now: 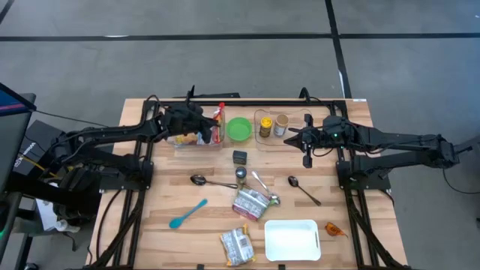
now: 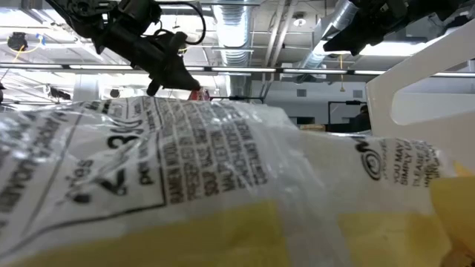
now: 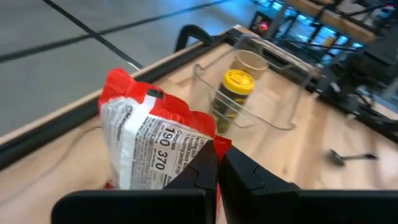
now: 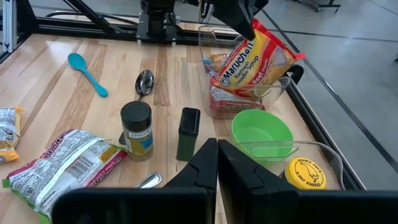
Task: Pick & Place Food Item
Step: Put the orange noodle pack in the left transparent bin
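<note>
**Noodle pack pinched over the bin**

The left gripper (image 4: 244,18) has its fingers clenched on a red ramen packet (image 4: 252,59), hanging above the clear bin (image 4: 214,99) at the wooden table (image 1: 150,217)'s far edge. The right gripper (image 1: 294,136), fingers closed and empty, hovers by the other clear bin. Grey floor (image 1: 225,67) surrounds the table.

A wooden table (image 1: 165,202) carries two clear bins (image 1: 196,139), a green bowl (image 1: 239,128), a dark tin (image 1: 239,157), a spice jar (image 1: 241,175), three metal spoons (image 1: 304,190), a teal spoon (image 1: 187,214), snack packets (image 1: 250,202) and a white tray (image 1: 292,239)
</note>
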You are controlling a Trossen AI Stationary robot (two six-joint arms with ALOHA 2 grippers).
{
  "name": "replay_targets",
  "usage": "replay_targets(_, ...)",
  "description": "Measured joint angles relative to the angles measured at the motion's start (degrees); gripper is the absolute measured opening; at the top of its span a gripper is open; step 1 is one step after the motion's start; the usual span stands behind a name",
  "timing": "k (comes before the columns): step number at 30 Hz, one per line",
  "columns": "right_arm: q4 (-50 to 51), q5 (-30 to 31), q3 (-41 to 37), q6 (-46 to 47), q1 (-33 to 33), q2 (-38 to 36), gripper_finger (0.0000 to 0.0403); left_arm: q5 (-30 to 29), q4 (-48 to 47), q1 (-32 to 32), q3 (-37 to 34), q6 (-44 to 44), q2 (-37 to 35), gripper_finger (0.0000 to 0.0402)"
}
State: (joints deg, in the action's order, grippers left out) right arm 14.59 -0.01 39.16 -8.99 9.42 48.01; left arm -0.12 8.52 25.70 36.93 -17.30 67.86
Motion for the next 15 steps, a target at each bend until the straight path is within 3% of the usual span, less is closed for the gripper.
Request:
replay_targets(7,0.0,0.0,0.0,0.0,0.0,0.0,0.0005,8.6,-3.3,2.8,0.0,-4.1,0.0,0.0000)
replay_targets(15,0.0,0.0,0.0,0.0,0.0,0.0,0.0005,9.5,-5.9,6.5,0.0,-4.6,0.0,0.0000)
